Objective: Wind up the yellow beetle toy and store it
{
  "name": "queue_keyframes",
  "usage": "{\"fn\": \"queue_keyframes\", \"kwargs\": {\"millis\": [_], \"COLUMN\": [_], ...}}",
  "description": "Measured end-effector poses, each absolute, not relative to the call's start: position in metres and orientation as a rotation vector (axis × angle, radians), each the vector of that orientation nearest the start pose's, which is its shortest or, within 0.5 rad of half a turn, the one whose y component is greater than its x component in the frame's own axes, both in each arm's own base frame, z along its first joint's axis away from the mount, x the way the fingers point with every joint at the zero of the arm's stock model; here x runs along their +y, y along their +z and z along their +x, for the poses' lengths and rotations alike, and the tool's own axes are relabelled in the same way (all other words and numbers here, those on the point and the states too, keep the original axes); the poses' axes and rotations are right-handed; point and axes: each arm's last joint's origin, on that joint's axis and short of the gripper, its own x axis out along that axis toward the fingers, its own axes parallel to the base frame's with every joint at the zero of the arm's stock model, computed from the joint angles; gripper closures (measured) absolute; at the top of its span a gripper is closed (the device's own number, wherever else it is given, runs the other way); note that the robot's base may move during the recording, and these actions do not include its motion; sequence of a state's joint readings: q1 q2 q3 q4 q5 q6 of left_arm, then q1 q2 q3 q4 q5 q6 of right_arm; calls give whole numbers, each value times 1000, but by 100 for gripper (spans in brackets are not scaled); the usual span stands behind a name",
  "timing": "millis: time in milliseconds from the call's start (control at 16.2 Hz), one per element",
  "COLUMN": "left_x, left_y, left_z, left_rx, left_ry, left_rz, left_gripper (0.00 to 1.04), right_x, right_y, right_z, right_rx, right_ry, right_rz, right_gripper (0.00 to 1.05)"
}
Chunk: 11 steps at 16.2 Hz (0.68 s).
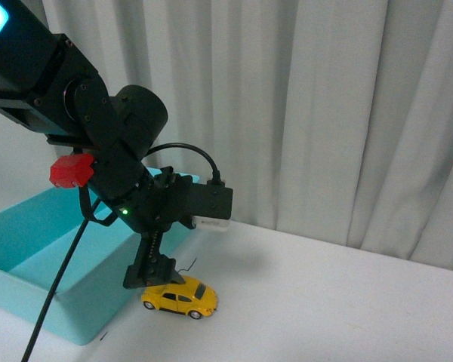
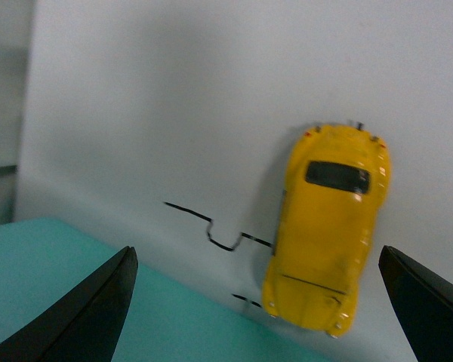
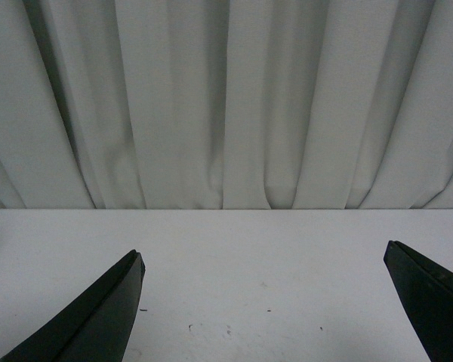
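The yellow beetle toy [image 1: 180,296] stands on its wheels on the white table, just beside the teal bin's near right corner. My left gripper [image 1: 157,277] hangs right above the car's end nearest the bin, pointing down. In the left wrist view the toy [image 2: 328,234] lies between the spread black fingers, closer to one of them, and my left gripper [image 2: 257,253] is open and touches nothing. My right gripper [image 3: 264,256] is open over bare table with nothing between its fingers; it does not show in the front view.
A teal bin [image 1: 30,249] sits at the left, its rim [image 2: 60,294] close to the car. Thin black marks [image 2: 211,230] cross the table beside the toy. A red block [image 1: 72,170] is fixed on the left arm. White curtain [image 3: 226,98] closes the back.
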<state>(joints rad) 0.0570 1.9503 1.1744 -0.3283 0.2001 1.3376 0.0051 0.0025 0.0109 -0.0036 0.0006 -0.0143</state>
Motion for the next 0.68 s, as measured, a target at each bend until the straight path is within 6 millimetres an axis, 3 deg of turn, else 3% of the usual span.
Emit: {"fn": "queue_keyframes", "kwargs": {"millis": [308,679], "left_x": [19,5], "left_y": [117,91], "left_z": [378,379], "left_rx": [898,945], "left_ry": [-909,-949], "left_rz": [1056,1034], "left_gripper": [7,8], "right_x": [0,0], "right_y": [167,167], "right_z": [97,97], "right_rx": [-5,-5], "right_ry": [5,5], "right_rz": [-14,-14], "right_gripper": [7,7]}}
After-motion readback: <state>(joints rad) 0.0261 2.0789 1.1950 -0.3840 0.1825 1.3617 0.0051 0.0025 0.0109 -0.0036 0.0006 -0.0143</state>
